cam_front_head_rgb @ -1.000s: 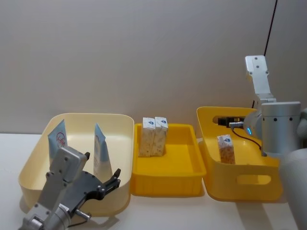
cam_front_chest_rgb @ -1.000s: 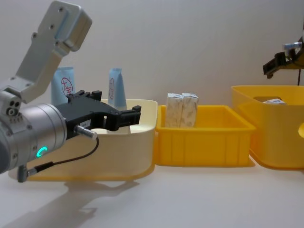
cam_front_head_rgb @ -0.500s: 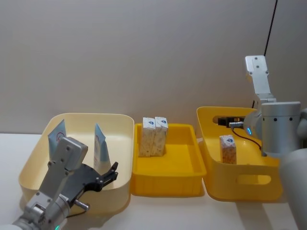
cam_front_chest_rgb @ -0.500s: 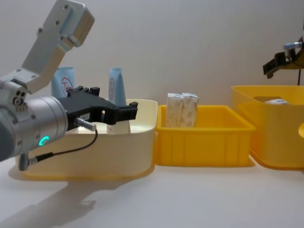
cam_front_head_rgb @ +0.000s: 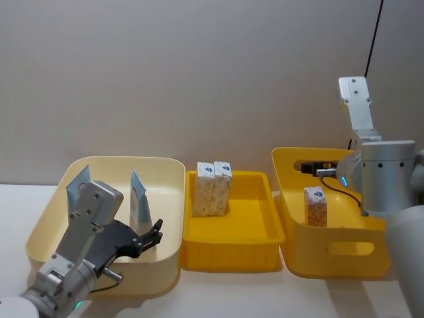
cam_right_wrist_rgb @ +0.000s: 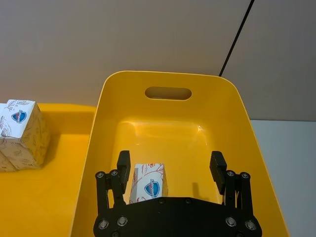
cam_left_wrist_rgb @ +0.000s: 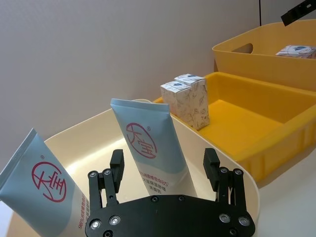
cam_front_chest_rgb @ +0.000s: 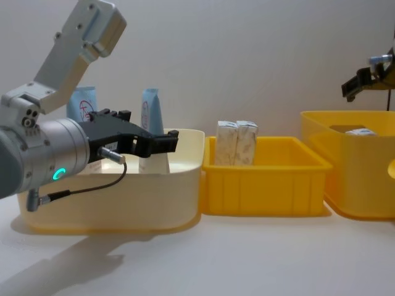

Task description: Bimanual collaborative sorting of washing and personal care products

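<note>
Two light-blue-and-white tubes (cam_front_head_rgb: 138, 202) (cam_left_wrist_rgb: 148, 148) stand leaning in the cream bin (cam_front_head_rgb: 41, 228) on the left. My left gripper (cam_front_head_rgb: 154, 237) (cam_left_wrist_rgb: 164, 158) (cam_front_chest_rgb: 165, 139) is open over the bin's near side, its fingers either side of the right-hand tube but short of it. Two white cartons (cam_front_head_rgb: 212, 188) (cam_front_chest_rgb: 236, 142) stand together in the middle yellow tray (cam_front_head_rgb: 232, 255). A third carton (cam_front_head_rgb: 315, 206) (cam_right_wrist_rgb: 148, 185) stands in the right yellow bin (cam_front_head_rgb: 344, 265). My right gripper (cam_right_wrist_rgb: 170, 160) (cam_front_chest_rgb: 363, 78) hangs open above that bin, empty.
The three containers sit in a row on a white table against a plain wall. The right bin has handle slots (cam_right_wrist_rgb: 168, 93). A black cable (cam_front_head_rgb: 374, 33) runs down the wall at the back right. Bare table lies in front of the containers (cam_front_chest_rgb: 247, 253).
My left gripper has moved forward over the cream bin's front edge toward the right-hand tube. The carton in the right bin now stands straighter. The right gripper holds still.
</note>
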